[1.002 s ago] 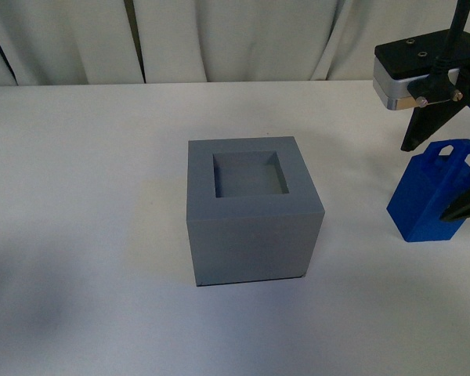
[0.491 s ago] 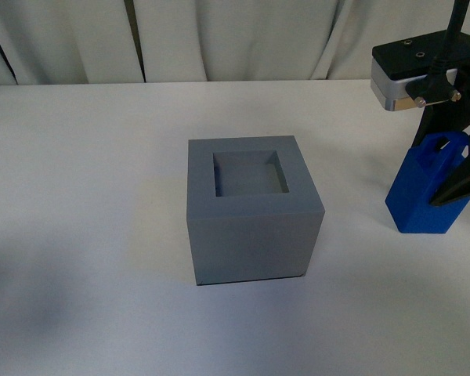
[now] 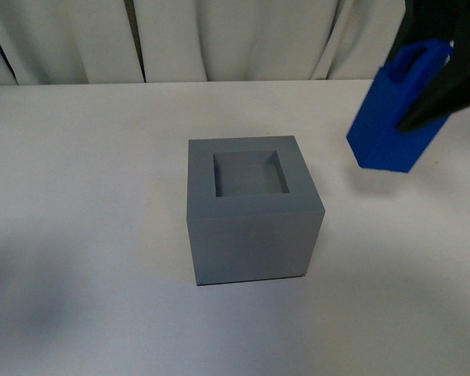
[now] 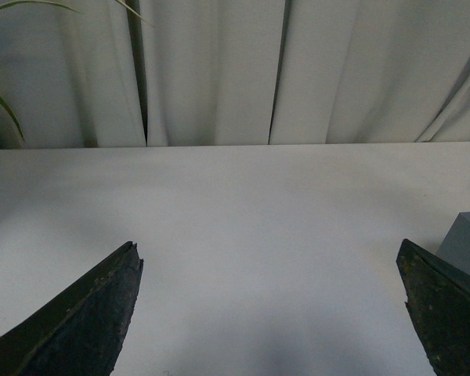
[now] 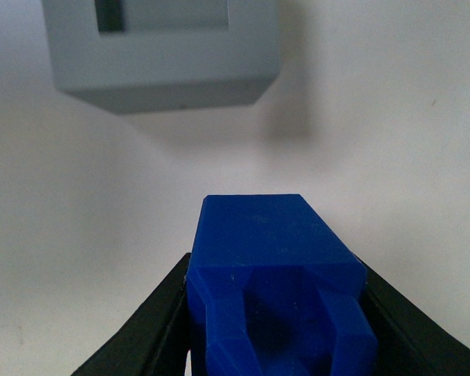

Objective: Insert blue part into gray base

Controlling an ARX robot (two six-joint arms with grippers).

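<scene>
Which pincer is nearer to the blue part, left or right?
Right. The right pincer grips the blue part; the left pincer is open, away from it, seeing only a corner of the gray base.

We count one blue block [image 3: 392,117] at the far right and one gray cube [image 3: 251,211] in the middle of one white table [image 3: 86,196]. The cube has one square hollow [image 3: 251,174] in its top. There are two grippers, the right gripper [image 3: 429,74] and the left gripper [image 4: 268,258], each with two dark fingers [image 4: 86,313]. We count one pale curtain [image 3: 243,39] on the far side, and three thin green leaves [image 4: 4,106].
</scene>
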